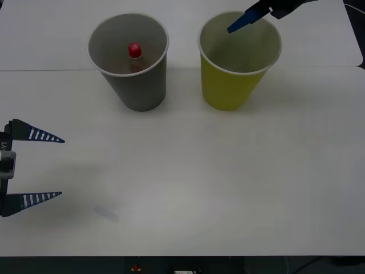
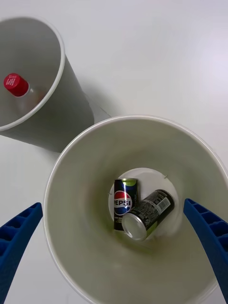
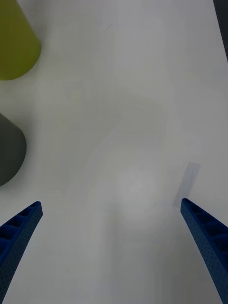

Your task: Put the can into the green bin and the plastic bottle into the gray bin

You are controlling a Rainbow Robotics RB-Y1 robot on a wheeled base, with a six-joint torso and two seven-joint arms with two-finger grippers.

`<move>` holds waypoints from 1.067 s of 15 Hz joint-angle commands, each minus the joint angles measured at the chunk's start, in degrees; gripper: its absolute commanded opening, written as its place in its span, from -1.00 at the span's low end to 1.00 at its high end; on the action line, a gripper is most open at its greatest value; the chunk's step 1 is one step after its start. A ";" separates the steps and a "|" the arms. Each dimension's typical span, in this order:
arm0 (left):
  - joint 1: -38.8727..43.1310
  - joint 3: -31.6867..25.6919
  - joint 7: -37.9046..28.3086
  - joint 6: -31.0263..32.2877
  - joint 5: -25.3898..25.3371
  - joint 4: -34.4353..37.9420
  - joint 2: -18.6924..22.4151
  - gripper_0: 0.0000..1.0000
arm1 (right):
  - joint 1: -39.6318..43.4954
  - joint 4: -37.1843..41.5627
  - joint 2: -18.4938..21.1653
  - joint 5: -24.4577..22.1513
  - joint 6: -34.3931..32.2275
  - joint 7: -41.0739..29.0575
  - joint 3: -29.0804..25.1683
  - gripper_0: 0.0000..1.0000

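Observation:
The gray bin (image 1: 142,85) stands at the back left of the table with the plastic bottle (image 1: 134,51) upright inside it, red cap up. To its right stands the green bin (image 1: 228,85). My right gripper (image 2: 113,204) hangs open straight over the green bin (image 2: 80,185), holding nothing. On that bin's bottom lies the can (image 2: 124,202), dark blue with a red and blue logo, and a second dark can (image 2: 149,211) leans against it. The bottle (image 2: 15,84) shows in the gray bin (image 2: 71,114) beside it. My left gripper (image 1: 48,167) rests open at the table's left edge.
A small patch of clear tape (image 3: 190,178) lies on the white table (image 1: 228,188) near the front left. In the left wrist view the green bin (image 3: 16,42) and the gray bin (image 3: 9,152) stand well away from my left gripper (image 3: 111,204).

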State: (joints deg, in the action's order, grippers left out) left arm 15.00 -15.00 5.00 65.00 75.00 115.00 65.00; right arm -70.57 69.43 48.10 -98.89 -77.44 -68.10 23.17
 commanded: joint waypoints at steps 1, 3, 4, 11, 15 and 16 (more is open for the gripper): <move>0.00 0.00 0.00 0.00 0.00 0.00 0.00 1.00 | 4.04 5.54 2.18 1.16 -2.10 2.01 -4.54 1.00; 0.00 0.00 0.00 0.00 0.00 0.00 0.00 1.00 | 7.20 9.41 3.85 1.95 -4.39 3.77 -7.88 1.00; 0.00 0.00 0.00 0.00 0.00 0.00 0.00 1.00 | 9.58 12.31 4.81 2.39 -5.27 4.21 -9.99 1.00; 0.00 0.00 0.00 0.00 0.00 0.00 0.00 1.00 | 29.88 27.78 8.59 7.31 -5.36 20.64 -24.58 1.00; 0.00 0.00 0.00 0.00 0.00 0.00 0.00 1.00 | 40.52 31.55 8.86 11.35 -5.36 32.68 -31.96 1.00; 0.00 0.00 0.00 0.00 0.00 0.00 0.00 1.00 | 43.42 31.64 8.86 13.37 -5.36 36.55 -33.63 1.00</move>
State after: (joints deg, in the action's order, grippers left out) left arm 15.00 -15.00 5.00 65.00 75.00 115.00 65.00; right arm -29.15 100.96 56.98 -86.95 -82.80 -34.27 -9.23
